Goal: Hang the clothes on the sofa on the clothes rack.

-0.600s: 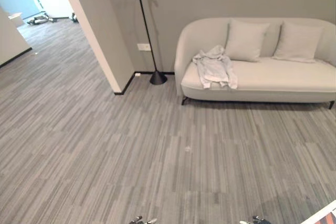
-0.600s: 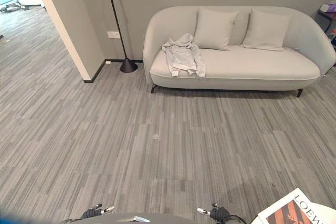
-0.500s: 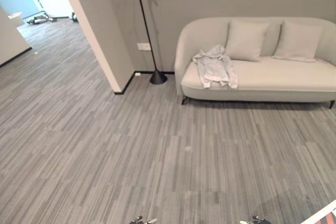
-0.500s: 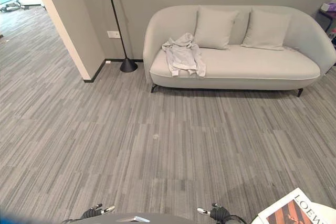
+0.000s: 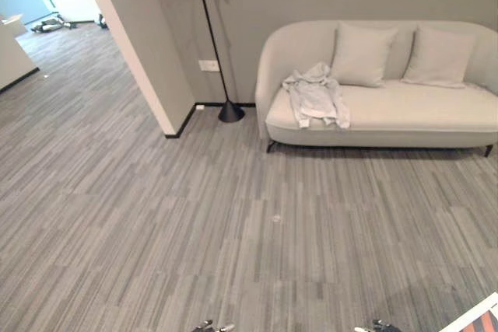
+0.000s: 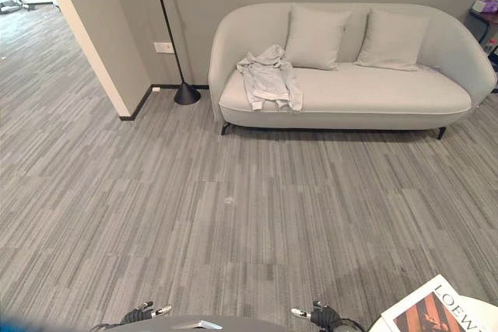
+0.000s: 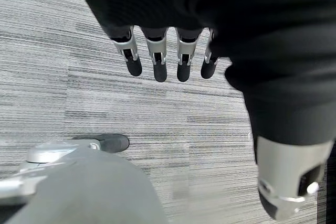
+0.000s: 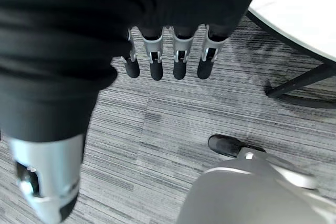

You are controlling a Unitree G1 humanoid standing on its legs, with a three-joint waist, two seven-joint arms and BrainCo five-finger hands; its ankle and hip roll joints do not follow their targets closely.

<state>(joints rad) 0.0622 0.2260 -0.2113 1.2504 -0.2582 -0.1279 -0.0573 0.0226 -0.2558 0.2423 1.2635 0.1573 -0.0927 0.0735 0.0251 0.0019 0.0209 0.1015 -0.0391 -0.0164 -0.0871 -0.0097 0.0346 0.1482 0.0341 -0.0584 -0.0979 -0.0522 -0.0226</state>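
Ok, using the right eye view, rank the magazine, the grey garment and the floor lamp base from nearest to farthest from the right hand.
1. The magazine, on the round white table at the lower right, just beside the right hand.
2. The grey garment, draped over the left end of the sofa across the floor.
3. The floor lamp base, farther left beside the sofa, by the wall; only slightly farther than the garment.

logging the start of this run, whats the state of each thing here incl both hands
garment: crumpled, lying on the sofa's left end, not yet picked up
sofa: standing against the wall
two cushions: upright against the sofa's back
floor lamp: standing upright beside the sofa
left hand: open, fingers straight, holding nothing
right hand: open, fingers straight, holding nothing
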